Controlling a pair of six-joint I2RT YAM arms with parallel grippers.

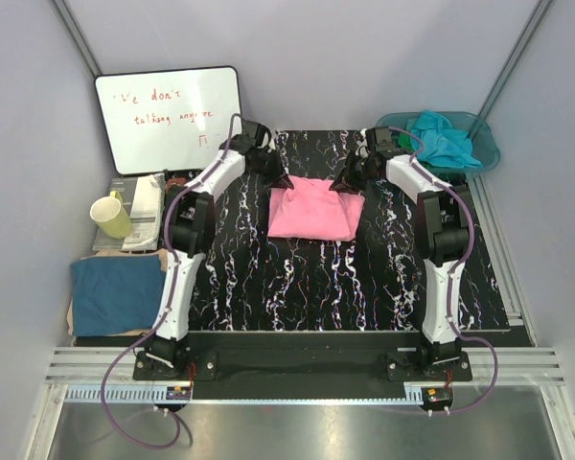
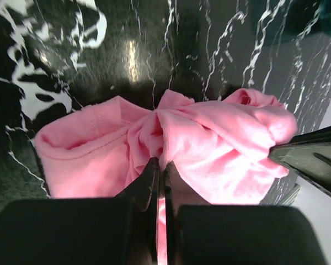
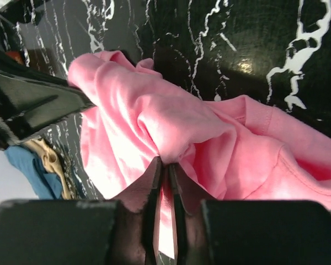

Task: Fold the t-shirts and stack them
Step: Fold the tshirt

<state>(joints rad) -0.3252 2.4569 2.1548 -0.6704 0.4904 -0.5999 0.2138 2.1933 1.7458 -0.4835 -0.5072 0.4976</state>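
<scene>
A bright pink t-shirt (image 1: pixel 314 211) lies crumpled on the black marbled table top, towards the back. My left gripper (image 1: pixel 280 180) is at its far left corner, shut on a pinch of pink cloth (image 2: pixel 161 161). At the far right corner my right gripper (image 1: pixel 346 181) is likewise shut on a fold of the shirt (image 3: pixel 166 160). A turquoise t-shirt (image 1: pixel 444 137) is heaped in the teal basin (image 1: pixel 483 153) at the back right, with a bit of green cloth (image 1: pixel 448 175) at its left side. A dark blue t-shirt (image 1: pixel 117 292) lies flat off the table's left edge.
A whiteboard (image 1: pixel 169 117) leans on the back wall at the left. A yellow-green mug (image 1: pixel 109 216) and a stack of papers (image 1: pixel 146 213) sit left of the table. Grey walls close in both sides.
</scene>
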